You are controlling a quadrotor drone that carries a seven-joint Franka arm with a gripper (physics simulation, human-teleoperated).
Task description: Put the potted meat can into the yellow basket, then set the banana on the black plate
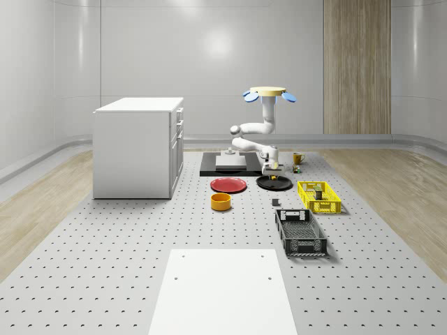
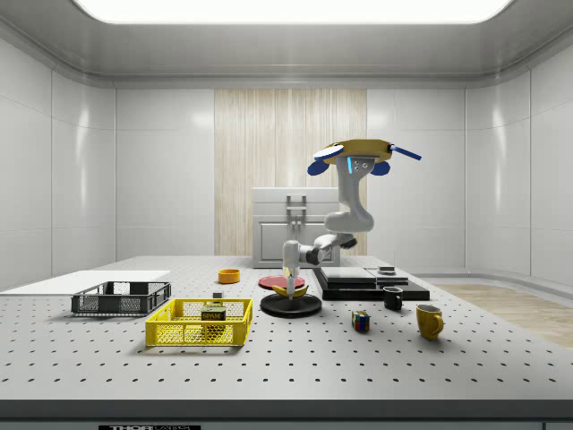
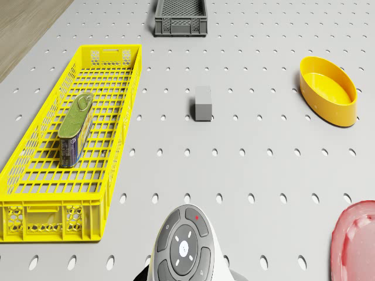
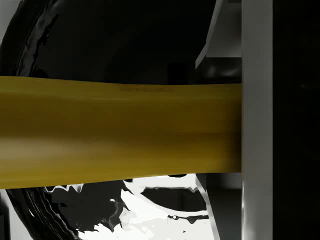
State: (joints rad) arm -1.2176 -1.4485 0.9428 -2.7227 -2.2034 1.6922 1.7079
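The potted meat can point(image 3: 76, 127) stands upright inside the yellow basket point(image 3: 35, 219), which also shows in the side view as the yellow basket point(image 2: 199, 322) holding the can point(image 2: 213, 315). The drone point(image 1: 268, 93) hovers high above the table, beside the black plate point(image 1: 274, 183). Its arm reaches down so the gripper point(image 2: 291, 273) hangs right over the black plate point(image 2: 291, 305), shut on the banana point(image 2: 291, 289). The banana is just above the plate's surface. In the wrist view the banana point(image 4: 120, 130) runs across against one finger point(image 4: 256, 150), with the glossy plate point(image 4: 100, 40) behind.
A dark grey crate point(image 1: 300, 232) stands nearer than the yellow basket point(image 1: 319, 196). A red plate point(image 1: 228, 185), an orange bowl point(image 1: 221, 202) and a small grey block point(image 3: 203, 103) lie nearby. A white cabinet point(image 1: 138, 146) stands left; a black platform point(image 1: 230, 164), mugs point(image 2: 429, 321) and a cube point(image 2: 360, 321) sit behind.
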